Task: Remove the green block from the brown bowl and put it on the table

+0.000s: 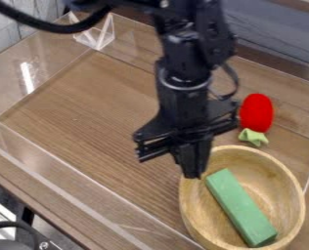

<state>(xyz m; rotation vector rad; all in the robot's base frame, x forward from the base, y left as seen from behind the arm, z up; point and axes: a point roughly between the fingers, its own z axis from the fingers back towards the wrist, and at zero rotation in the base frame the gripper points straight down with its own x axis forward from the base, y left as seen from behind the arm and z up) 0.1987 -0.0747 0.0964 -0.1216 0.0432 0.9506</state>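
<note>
Your tool points straight down with its jaws together, empty, over the bowl's rim at about 10 o'clock. The green block lies flat inside the bowl. A red toy sits on the table at the bowl's 12 o'clock.

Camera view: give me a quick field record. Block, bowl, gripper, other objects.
green block: lying flat inside the brown bowl, not gripped
brown bowl: on the table, lower right of view
gripper: shut, pointing down, tips at the bowl's left rim, holding nothing
red strawberry toy: on the table beyond the bowl
clear acrylic walls: edge the table
task state: block not yet removed
</note>
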